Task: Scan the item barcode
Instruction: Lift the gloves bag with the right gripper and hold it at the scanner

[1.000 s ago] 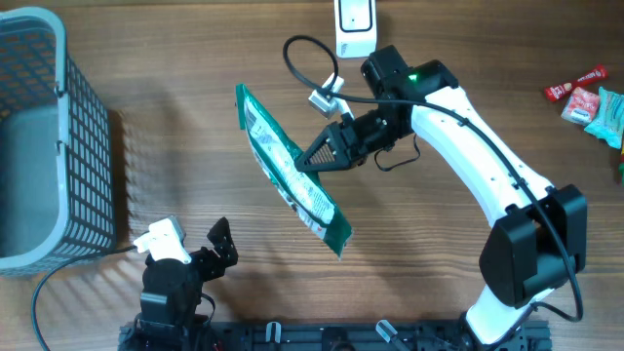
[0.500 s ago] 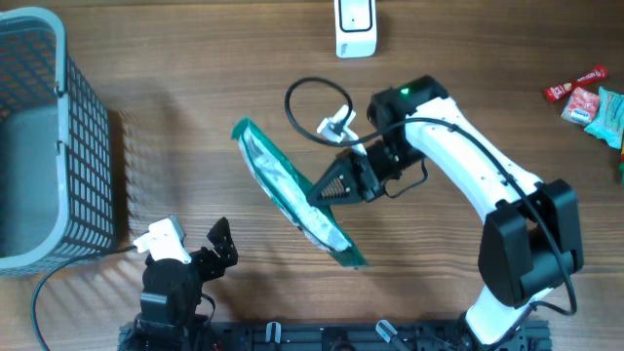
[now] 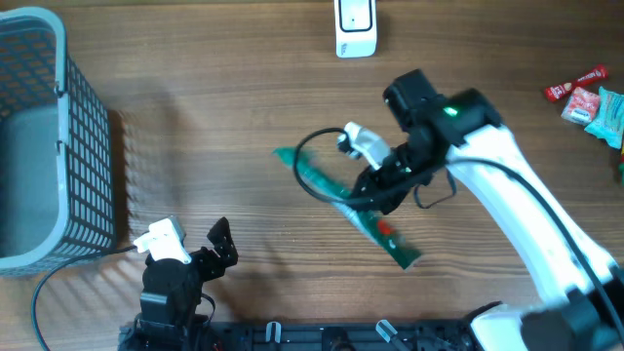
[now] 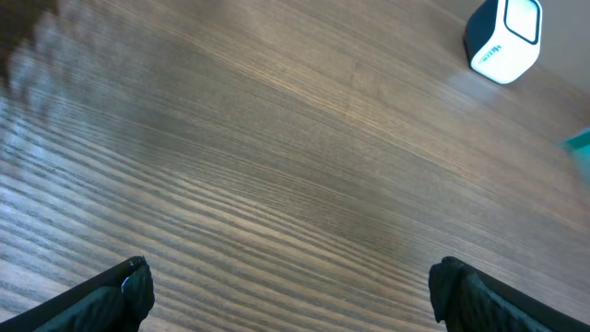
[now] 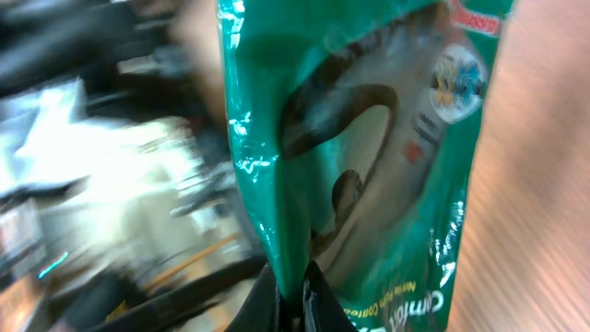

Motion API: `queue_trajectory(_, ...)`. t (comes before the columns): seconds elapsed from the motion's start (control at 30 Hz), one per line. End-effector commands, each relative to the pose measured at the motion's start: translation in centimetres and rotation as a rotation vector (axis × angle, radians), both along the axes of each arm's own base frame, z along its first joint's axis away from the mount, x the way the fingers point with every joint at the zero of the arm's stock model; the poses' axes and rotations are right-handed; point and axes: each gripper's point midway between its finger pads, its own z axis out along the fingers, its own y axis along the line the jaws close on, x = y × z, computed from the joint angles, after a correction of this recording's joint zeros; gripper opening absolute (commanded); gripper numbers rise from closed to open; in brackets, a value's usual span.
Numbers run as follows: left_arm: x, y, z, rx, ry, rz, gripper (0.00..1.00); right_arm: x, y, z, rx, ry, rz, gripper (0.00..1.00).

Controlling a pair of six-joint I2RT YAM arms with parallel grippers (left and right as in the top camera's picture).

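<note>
basket left, scanner behind, packet centre

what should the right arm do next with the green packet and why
Probably carry the green packet toward the scanner and turn a flat face to it. The right gripper is shut on the packet, but it hangs well short of the scanner and looks edge-on from overhead.

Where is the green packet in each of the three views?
Overhead: right of centre, the green packet slants, held in the right fingers.
Left wrist: only a teal sliver at the right edge, probably it.
Right wrist: it fills the middle.
Shared landmark: the white scanner, in overhead and left wrist only.
</note>
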Motion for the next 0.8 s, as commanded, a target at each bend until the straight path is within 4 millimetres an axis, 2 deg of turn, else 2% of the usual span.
queue_trajectory(0.0, 0.0, -0.2, -0.1, -0.001, -0.003, -0.008, 1.0, 4.4, -3.7, 0.7, -0.223, -0.186, -0.328, 0.05)
queue_trajectory(0.07, 0.0, -0.2, -0.1, -0.001, -0.003, -0.008, 1.0, 6.6, -3.1, 0.7, -0.197, -0.241, -0.38, 0.05)
queue_trajectory(0.13, 0.0, -0.2, -0.1, -0.001, -0.003, -0.008, 1.0, 8.8, -4.7, 0.1, -0.285, -0.276, -0.546, 0.05)
queue_trajectory(0.2, 0.0, -0.2, -0.1, -0.001, -0.003, -0.008, 1.0, 10.6, -5.7, -0.8, -0.356, -0.32, -0.618, 0.05)
queue_trajectory(0.3, 0.0, -0.2, -0.1, -0.001, -0.003, -0.008, 1.0, 14.4, -4.8, -2.8, -0.356, -0.38, -0.644, 0.05)
queue_trajectory(0.43, 0.0, -0.2, -0.1, -0.001, -0.003, -0.008, 1.0, 20.9, -4.2, -7.4, -0.363, -0.457, -0.698, 0.05)
queue_trajectory(0.5, 0.0, -0.2, -0.1, -0.001, -0.003, -0.008, 1.0, 24.1, -4.3, -8.8, -0.347, -0.489, -0.717, 0.04)
queue_trajectory(0.67, 0.0, -0.2, -0.1, -0.001, -0.003, -0.008, 1.0, 31.5, -4.0, -10.2, -0.304, -0.574, -0.759, 0.04)
queue_trajectory(0.77, 0.0, -0.2, -0.1, -0.001, -0.003, -0.008, 1.0, 34.2, -3.1, -11.3, -0.289, -0.594, -0.764, 0.05)
